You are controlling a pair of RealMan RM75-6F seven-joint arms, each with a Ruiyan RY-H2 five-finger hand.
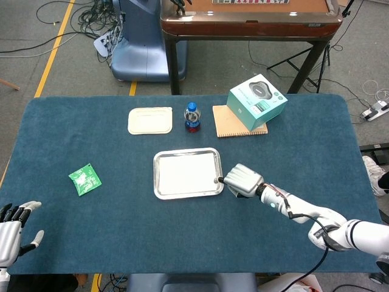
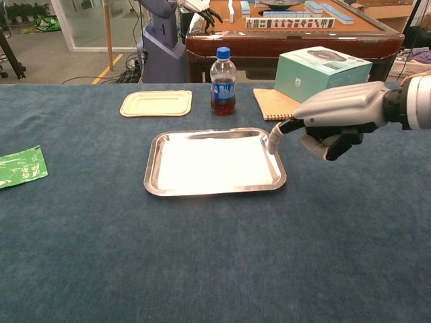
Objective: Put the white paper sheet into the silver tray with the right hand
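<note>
Bare blue felt lies open in front of the shallow silver metal tray [image 1: 157,176] and out to its left, while behind it stand a small blue-capped plastic bottle [image 2: 223,81], a cream rectangular lid [image 1: 149,120] and a teal cardboard box [image 1: 257,102].

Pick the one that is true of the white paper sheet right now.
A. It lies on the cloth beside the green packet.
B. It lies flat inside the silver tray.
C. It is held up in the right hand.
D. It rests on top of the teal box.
B. The paper lies flat inside the tray; the right hand beside it holds nothing.
</note>
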